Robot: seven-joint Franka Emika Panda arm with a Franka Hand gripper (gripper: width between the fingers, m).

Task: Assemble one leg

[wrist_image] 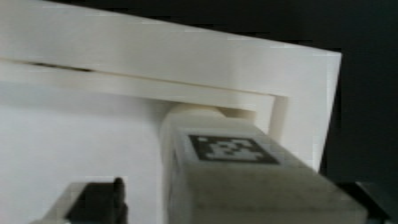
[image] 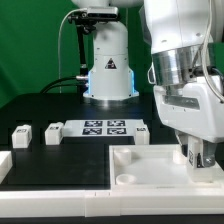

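My gripper (image: 197, 156) reaches down to the big white panel (image: 140, 168) near its front corner on the exterior view's right. In the wrist view a white leg (wrist_image: 228, 150) with a black-and-white tag lies between my fingers, its far end against the panel's raised rim (wrist_image: 178, 62). The gripper (wrist_image: 237, 203) straddles the leg. One dark finger (wrist_image: 100, 201) stands apart from the leg's side with white panel showing between, and the other finger (wrist_image: 379, 196) is just off its other side. The jaws look open around the leg.
Two more legs (image: 20, 135) (image: 52, 131) stand at the exterior view's left on the black table. The marker board (image: 104, 127) lies in the middle, with a small white block (image: 141, 131) beside it. The robot base (image: 108, 70) stands behind.
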